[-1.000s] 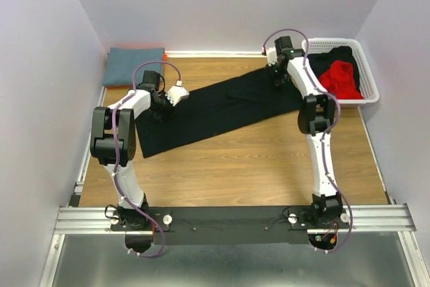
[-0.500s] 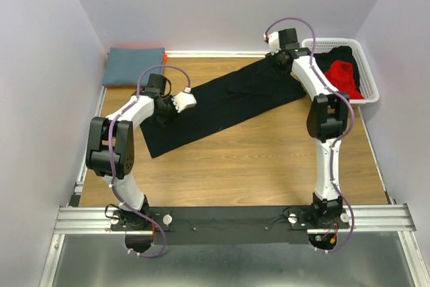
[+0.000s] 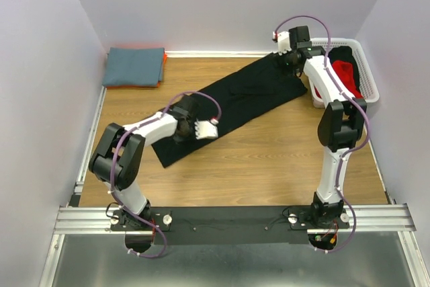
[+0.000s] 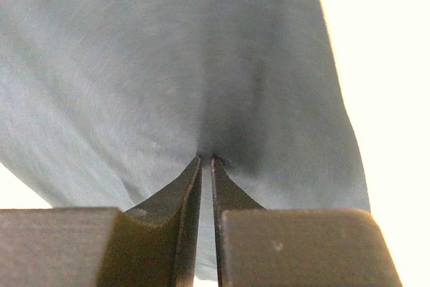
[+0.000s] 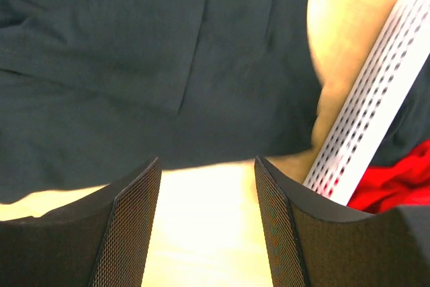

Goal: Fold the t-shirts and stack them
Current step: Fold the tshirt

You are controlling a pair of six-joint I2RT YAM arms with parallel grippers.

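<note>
Wooden tabletop (image 3: 269, 166), pale walls on three sides. I read the left gripper (image 4: 206, 160) as clamped on a pinch of the black t-shirt (image 3: 248, 95), which lies diagonally; its near-left end is partly hidden under the wrist. Farther back, the right gripper (image 5: 207, 166) hangs with fingers apart, holding nothing, above the shirt's far-right end beside the white basket (image 3: 371, 89). The basket holds a red t-shirt (image 3: 344, 75). A folded slate-blue t-shirt (image 3: 134, 65) lies in the far-left corner.

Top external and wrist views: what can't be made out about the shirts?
- Basket: top view, the right arm covers its left side; whatever lies under the red t-shirt is hidden.
- Folded stack: top view, too small to count the layers.
- Black t-shirt: left wrist view, frame edges cut it off and glare washes out its colour.
</note>
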